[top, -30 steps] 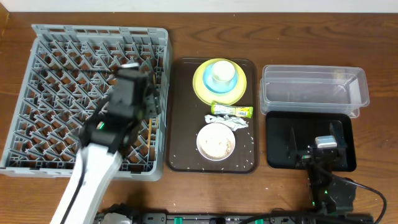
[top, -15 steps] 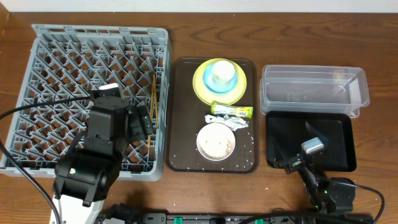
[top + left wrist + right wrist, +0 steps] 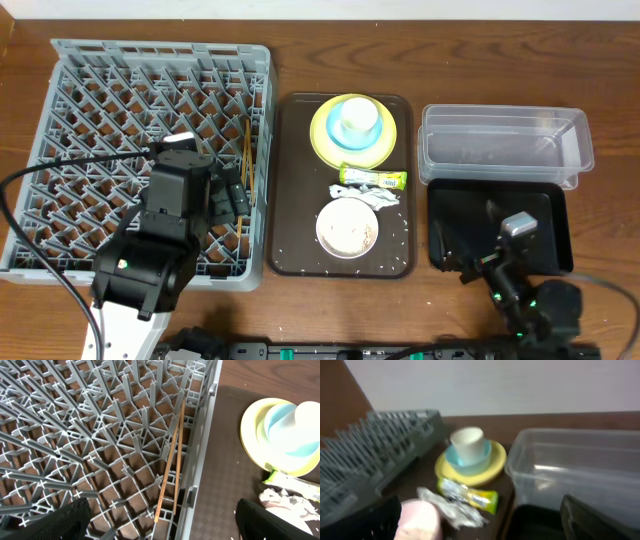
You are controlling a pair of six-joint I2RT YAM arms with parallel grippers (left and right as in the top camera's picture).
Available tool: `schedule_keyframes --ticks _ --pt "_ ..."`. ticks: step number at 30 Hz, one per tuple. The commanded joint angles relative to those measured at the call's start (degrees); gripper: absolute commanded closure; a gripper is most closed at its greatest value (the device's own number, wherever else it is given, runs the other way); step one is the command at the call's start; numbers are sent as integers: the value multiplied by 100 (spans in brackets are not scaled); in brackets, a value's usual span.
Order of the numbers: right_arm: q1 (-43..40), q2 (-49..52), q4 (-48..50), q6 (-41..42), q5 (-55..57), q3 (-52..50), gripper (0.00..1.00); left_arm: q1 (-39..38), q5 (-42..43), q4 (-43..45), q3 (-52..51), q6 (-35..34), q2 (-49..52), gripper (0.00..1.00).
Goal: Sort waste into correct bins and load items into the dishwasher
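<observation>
The wooden chopsticks (image 3: 247, 165) lie in the grey dish rack (image 3: 110, 90) by its right wall, also in the left wrist view (image 3: 172, 460). My left gripper (image 3: 230, 195) is open and empty above the rack's front right part (image 3: 160, 527). On the brown tray (image 3: 290, 250) a yellow plate (image 3: 325, 140) carries a light blue bowl (image 3: 340, 108) and a white cup (image 3: 358, 118). The green-and-yellow wrapper (image 3: 375, 180), crumpled paper (image 3: 378, 199) and a white shallow bowl (image 3: 347, 228) holding rice sit in front. My right gripper (image 3: 470, 250) is open and empty high over the black tray (image 3: 545, 200), facing the wrapper (image 3: 470, 494).
The clear tub (image 3: 505, 145) stands empty behind the black tray, and shows in the right wrist view (image 3: 580, 465). Rice grains (image 3: 392, 250) are scattered on the brown tray. A black cable (image 3: 60, 170) loops over the rack's left part.
My left arm has drawn back from the rack's far right toward the front, leaving the chopsticks lying in the rack. My right gripper has moved and turned leftward.
</observation>
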Motion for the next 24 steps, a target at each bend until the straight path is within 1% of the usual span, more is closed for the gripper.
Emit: schedule_keyframes --ticks 1,6,7,9,11,12,14,15,16,18,21,22,23,24 --pt "37 1088 -1005 304 -188 1620 1 26 -28 -13 31 -55 74 7" --pt "39 3095 -3220 -350 -588 3882 1 26 -28 -11 31 -55 127 7" --pt "39 3823 -3941 -470 -743 4638 1 24 -28 -11 31 -55 140 7" --pt "37 4492 -4297 -479 -1115 5239 1 24 -28 -11 31 -55 142 7" --pt "59 4874 -4275 -476 -1770 5427 1 26 -28 -11 31 -55 142 7" --pt "157 5189 -4022 -474 -2496 5381 16 24 -28 -13 31 -55 142 6" --pt "361 5477 -3891 -219 -2323 5287 35 26 -28 -11 31 -55 142 6" --pt "509 5613 -3864 -9 -1978 5226 46 26 -28 -11 31 -55 142 6" --pt "656 5709 -3834 153 -1620 5167 53 26 -28 -11 31 -55 142 6" --pt "1073 5895 -3722 446 -660 5025 61 24 -28 -11 31 -55 142 6" --pt "1886 6153 -3359 817 719 4776 81 24 -28 -11 31 -55 142 6" --pt "2157 6242 -3206 844 1128 4695 86 24 -28 -11 31 -55 142 6" --pt "2398 6332 -3077 846 1506 4636 94 24 -28 -11 31 -55 142 6" --pt "2820 6533 -2940 1029 2326 4553 99 24 -28 -11 31 -55 142 6"
